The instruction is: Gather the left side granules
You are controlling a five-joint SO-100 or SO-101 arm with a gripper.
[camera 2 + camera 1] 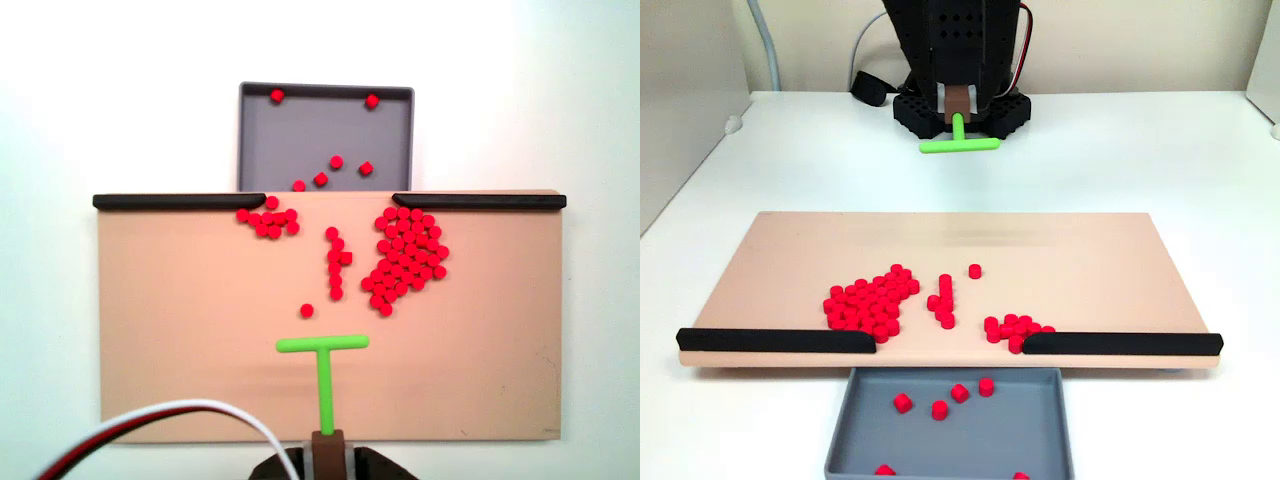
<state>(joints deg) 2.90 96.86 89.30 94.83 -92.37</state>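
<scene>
The left side granules are small red pellets lying loose on the tan board [180, 330]. One clump [268, 219] sits against the left black rail in the view from behind the arm, and at the right [1012, 329] in the front view. A short column [336, 262] and a single pellet [306, 310] lie mid-board. The bigger packed heap [405, 262] [870, 300] lies on the other side. A green T-shaped pusher [322, 345] [958, 145] sticks out of the gripper [327, 442] [958, 102], its bar just behind the single pellet. The fingers are hidden.
Two black rails [178, 201] [480, 201] line the board's far edge with a gap between them. Beyond the gap a grey tray [258, 140] [1040, 440] holds several red pellets. The arm's black base [960, 112] and cables [170, 415] stand behind the board.
</scene>
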